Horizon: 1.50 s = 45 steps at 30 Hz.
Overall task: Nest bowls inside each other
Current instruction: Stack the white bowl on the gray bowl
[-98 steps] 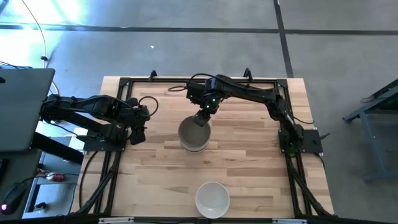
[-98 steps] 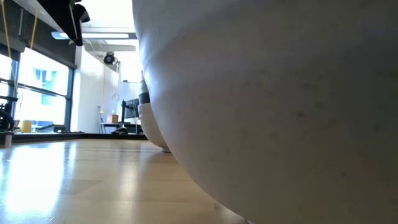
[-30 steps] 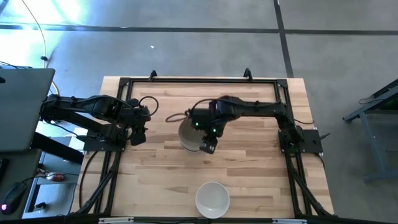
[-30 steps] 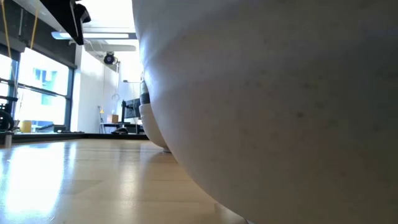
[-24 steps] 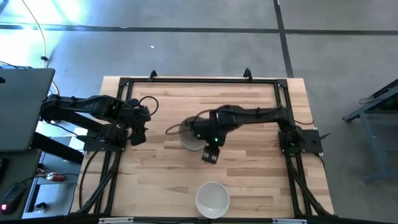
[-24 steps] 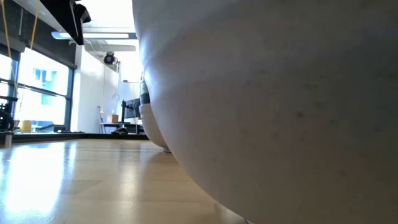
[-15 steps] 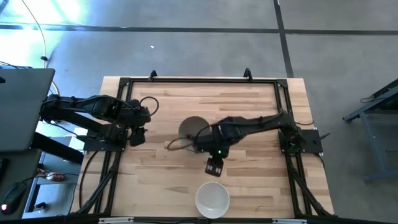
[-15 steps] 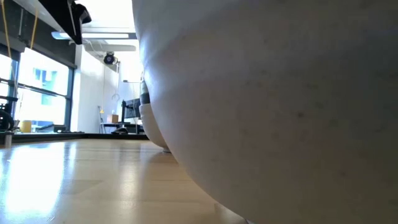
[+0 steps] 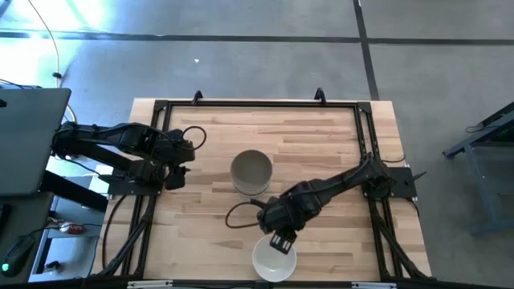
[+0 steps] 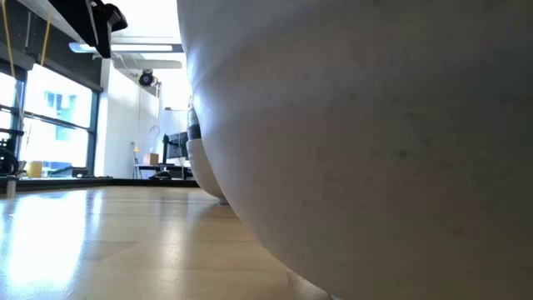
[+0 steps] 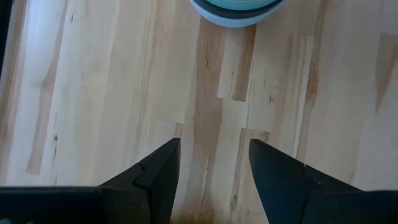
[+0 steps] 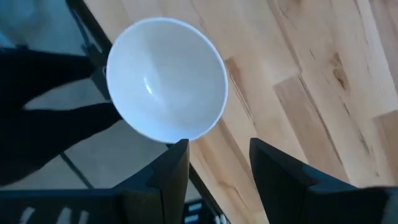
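I see the right gripper (image 9: 280,242) over the near edge of the tabletop (image 9: 321,144), jaws part open and holding nothing, still well above the lone white bowl (image 9: 274,258), which sits at the middle of that edge. The stack of nested bowls (image 9: 251,172) stands near the tabletop's centre, an olive-grey bowl uppermost. The left gripper (image 9: 175,172) waits at the left edge, jaws part open and empty, facing the stack.
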Tool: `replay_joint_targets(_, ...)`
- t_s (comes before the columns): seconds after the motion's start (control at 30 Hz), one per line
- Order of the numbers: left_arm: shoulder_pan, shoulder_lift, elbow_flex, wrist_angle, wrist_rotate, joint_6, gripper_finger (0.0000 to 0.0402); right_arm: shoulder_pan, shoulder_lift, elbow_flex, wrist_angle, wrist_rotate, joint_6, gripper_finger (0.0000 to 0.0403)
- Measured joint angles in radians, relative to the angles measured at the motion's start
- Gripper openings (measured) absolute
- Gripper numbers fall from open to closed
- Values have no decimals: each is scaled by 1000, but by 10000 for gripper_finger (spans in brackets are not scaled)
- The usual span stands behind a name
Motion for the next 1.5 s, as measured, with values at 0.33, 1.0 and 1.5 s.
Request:
replay_joint_targets(0.33,-16,0,0,6,19,-58,181,67,0,-101,109,52,190,160)
replay_joint_targets(1.0,-35,7,0,69,44,-157,181,101,0,-391,315,65,405,160)
replay_joint_targets(1.5,-35,7,0,69,43,-172,181,101,0,-531,478,13,456,152)
